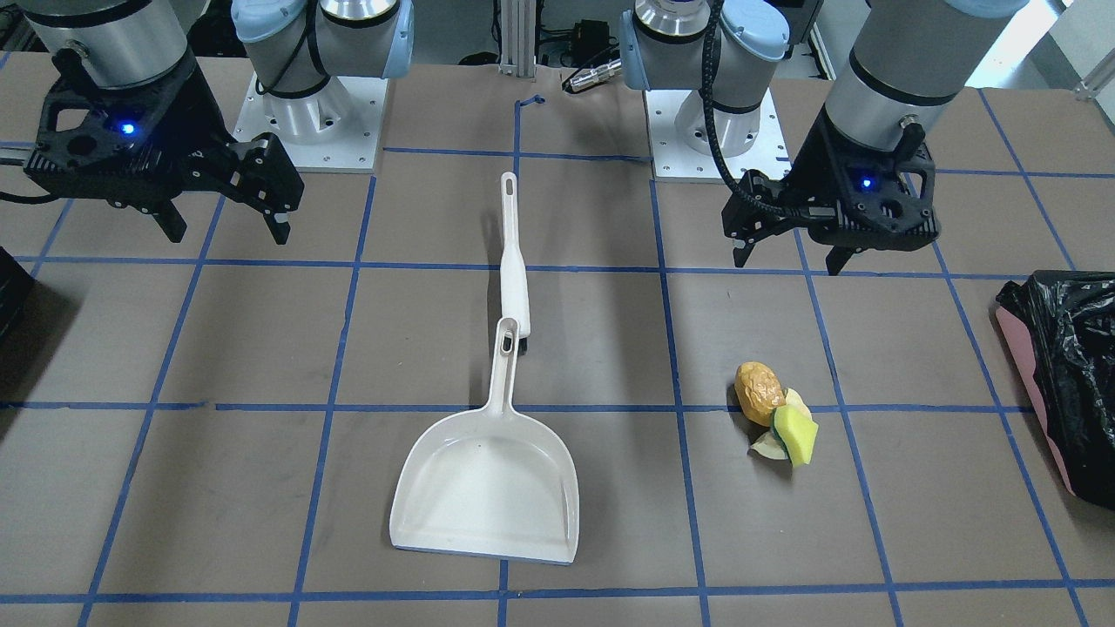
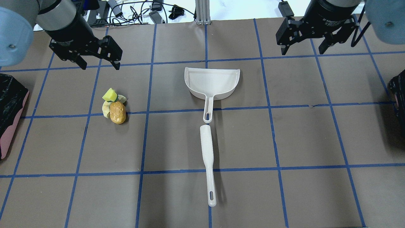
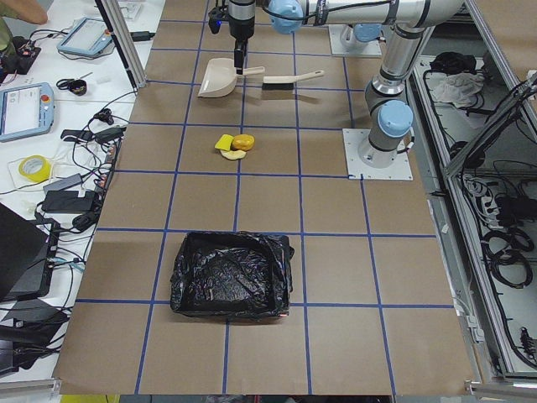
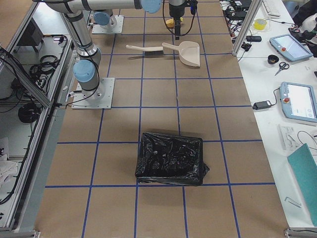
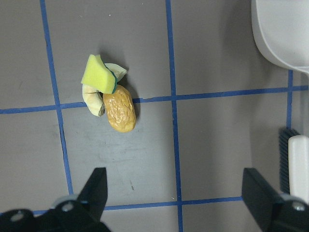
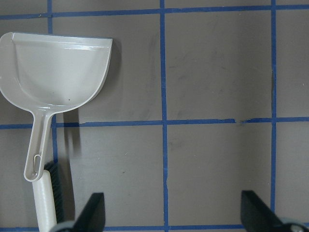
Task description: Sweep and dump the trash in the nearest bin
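Observation:
The trash (image 2: pixel 114 107), an orange-brown lumpy piece, a yellow-green wedge and pale peel scraps, lies in a small pile on the brown table; it also shows in the left wrist view (image 5: pixel 108 99) and the front view (image 1: pixel 775 414). My left gripper (image 2: pixel 99 66) hangs open and empty above the table just beyond the pile. The pink-sided bin (image 2: pixel 11 110) with its black bag stands at the table's left end (image 3: pixel 231 273). My right gripper (image 2: pixel 303 52) is open and empty, to the right of the white dustpan (image 2: pixel 212 82).
A white hand brush (image 2: pixel 207 158) lies end to end with the dustpan's handle at mid-table. A second black-bagged bin (image 4: pixel 171 158) stands at the right end. Blue tape lines grid the table.

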Available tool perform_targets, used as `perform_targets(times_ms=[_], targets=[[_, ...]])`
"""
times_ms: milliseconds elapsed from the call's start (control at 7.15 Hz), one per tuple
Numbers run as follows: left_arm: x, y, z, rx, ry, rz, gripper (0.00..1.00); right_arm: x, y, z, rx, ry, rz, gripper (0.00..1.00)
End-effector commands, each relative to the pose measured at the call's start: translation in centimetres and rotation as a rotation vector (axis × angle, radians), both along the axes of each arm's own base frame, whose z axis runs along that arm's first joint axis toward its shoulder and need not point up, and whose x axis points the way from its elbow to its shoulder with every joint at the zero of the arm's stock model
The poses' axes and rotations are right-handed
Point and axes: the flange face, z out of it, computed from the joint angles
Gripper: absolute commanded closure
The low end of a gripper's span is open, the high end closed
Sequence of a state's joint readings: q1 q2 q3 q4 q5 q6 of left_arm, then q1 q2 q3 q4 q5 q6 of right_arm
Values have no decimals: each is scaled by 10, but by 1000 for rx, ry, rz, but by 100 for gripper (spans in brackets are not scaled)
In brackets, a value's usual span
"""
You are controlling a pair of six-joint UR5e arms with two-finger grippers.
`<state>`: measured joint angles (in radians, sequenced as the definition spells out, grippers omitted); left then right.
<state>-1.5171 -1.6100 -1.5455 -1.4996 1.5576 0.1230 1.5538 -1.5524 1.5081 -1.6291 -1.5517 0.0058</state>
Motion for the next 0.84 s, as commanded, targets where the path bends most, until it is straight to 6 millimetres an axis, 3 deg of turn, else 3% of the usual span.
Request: perform_targets(times_ms=[0,699], targets=[[-1,0,-2,3,5,0,0,-1,-1,-2,4,2,0,0],[0,2,-7,7,-2,-1,0,-4,5,-2,22,33,3,0]])
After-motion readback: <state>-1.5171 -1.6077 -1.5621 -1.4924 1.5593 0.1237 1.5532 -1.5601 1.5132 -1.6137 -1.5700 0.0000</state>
